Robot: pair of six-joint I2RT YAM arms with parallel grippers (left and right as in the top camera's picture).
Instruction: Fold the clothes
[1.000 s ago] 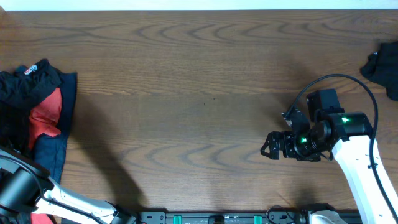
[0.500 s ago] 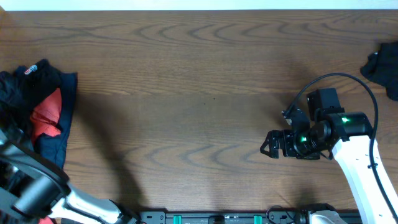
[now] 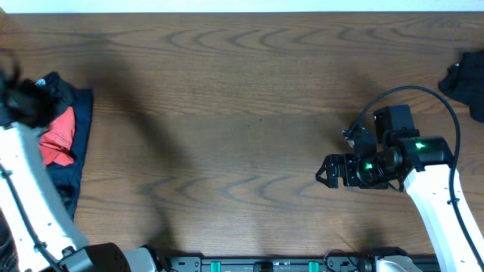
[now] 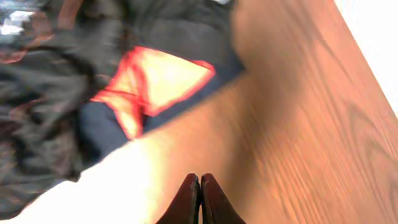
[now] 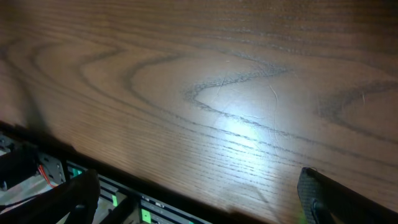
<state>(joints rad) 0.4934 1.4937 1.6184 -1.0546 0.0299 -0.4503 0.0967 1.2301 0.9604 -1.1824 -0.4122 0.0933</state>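
Observation:
The clothes lie in a heap at the table's left edge: a black jersey on top, a red top under it, a navy top at the right side. The left wrist view shows the same black jersey, red top and navy top, blurred. My left gripper hangs blurred over the heap's far left part; its fingertips are pressed shut with nothing between them. My right gripper stands open over bare wood at the right, its fingers wide apart and empty.
Another black garment lies at the table's right edge, at the back. The white left arm runs up the left edge beside the heap. A dark rail with green lights lines the front edge, also in the right wrist view.
My left arm has swung from the front left corner up toward the back, so its shut gripper is now over the heap. The right arm has hardly moved.

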